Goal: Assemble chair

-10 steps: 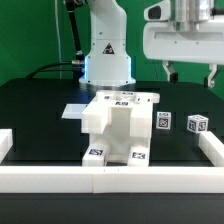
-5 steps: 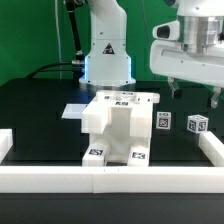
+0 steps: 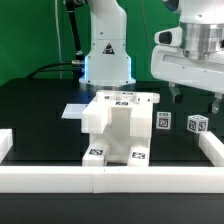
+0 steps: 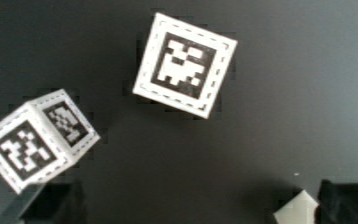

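1. Chair body [image 3: 120, 125] stands partly built at mid-worktop [image 3: 40, 108]. One loose tagged part [image 3: 163, 122] sits just beside it and a second part [image 3: 198, 125] lies farther toward the exterior view's right.
2. My claw [image 3: 195, 98] hangs above both, spread and empty.
3. Step in hand, as I judge it: approach for a pick. Next, I descend, centre one part between the fingers and close.

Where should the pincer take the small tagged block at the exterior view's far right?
Probably from above, across its two side faces. The small tagged block stands apart from the neighbouring block, top free, and the open pincer hangs roughly over it.
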Motion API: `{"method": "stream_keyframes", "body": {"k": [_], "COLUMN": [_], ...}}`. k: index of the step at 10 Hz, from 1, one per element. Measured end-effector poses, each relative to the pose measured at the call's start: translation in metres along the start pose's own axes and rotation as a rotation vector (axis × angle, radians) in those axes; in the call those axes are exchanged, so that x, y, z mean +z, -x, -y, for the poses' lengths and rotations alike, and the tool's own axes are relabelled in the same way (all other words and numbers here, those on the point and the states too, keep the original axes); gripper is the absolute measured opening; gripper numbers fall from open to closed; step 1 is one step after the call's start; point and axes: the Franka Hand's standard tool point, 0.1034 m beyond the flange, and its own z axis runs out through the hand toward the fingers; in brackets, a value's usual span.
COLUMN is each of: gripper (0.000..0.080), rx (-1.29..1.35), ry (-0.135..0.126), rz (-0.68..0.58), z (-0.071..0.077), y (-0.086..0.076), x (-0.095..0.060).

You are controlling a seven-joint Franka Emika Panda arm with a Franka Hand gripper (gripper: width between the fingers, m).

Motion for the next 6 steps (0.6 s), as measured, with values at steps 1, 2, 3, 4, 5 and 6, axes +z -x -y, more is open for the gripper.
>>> {"method": "stream_keyframes", "body": {"k": [1, 2, 3, 4, 5, 6], "gripper": [0.0648, 0.0648, 0.0648, 0.0648, 0.0648, 0.0648], "rx": [0.015, 0.038, 0.051, 0.062, 0.06, 0.06], "ry": [-0.005, -0.011, -0.004, 0.0, 0.0, 0.004], "rz": [-0.007, -0.021, -0.021, -0.023, -0.03, -0.032], "z": [0.0, -0.002, -0.004, -0.003, -0.003, -0.004], "y": [0.001, 0.008, 0.014, 0.018, 0.02, 0.019], "x": [0.001, 0.005, 0.009, 0.012, 0.016, 0.019]}}
